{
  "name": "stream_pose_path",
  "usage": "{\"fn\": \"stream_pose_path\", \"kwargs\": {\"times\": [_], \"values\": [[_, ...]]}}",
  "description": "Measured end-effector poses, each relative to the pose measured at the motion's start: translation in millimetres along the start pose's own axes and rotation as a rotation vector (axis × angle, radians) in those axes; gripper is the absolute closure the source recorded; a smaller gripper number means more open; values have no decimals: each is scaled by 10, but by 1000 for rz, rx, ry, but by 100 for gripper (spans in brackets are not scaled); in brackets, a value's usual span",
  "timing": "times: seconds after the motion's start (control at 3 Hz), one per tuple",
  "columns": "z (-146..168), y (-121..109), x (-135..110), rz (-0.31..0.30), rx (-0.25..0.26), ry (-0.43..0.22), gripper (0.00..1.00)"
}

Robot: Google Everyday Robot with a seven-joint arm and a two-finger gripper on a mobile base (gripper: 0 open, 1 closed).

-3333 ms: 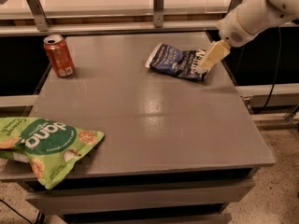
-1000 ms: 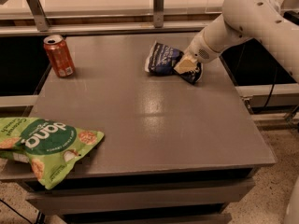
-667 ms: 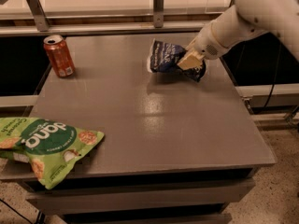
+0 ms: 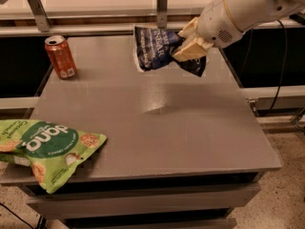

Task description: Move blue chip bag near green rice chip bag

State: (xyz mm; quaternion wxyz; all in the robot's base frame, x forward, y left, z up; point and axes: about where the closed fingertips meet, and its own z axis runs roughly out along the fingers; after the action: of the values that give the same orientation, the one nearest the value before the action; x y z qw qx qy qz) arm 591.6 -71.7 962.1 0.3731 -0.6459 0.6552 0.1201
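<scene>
The blue chip bag [image 4: 155, 49], crinkled navy foil with white lettering, hangs in the air above the far right part of the grey table [image 4: 190, 128]. My gripper [image 4: 189, 49] is shut on the bag's right end, with its cream fingers [image 4: 187, 52] pinching the foil. The green rice chip bag [image 4: 45, 149] lies flat at the table's near left corner, partly over the edge. The two bags are far apart.
An orange soda can [image 4: 60, 56] stands upright at the far left of the table. Metal rails and posts [image 4: 162, 6] run along the back edge. The floor [image 4: 286, 175] drops off to the right of the table.
My gripper closed on the blue bag's right end and lifted it off the table. The bag now hangs above the surface. The can and green bag have not moved.
</scene>
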Motion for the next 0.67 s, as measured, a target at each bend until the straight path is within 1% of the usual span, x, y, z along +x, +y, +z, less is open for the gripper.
{"fn": "stream_pose_path", "kwargs": {"times": [0.33, 0.67], "values": [[93, 313, -458, -125, -86, -35, 100], [229, 589, -825, -226, -172, -78, 100]]}}
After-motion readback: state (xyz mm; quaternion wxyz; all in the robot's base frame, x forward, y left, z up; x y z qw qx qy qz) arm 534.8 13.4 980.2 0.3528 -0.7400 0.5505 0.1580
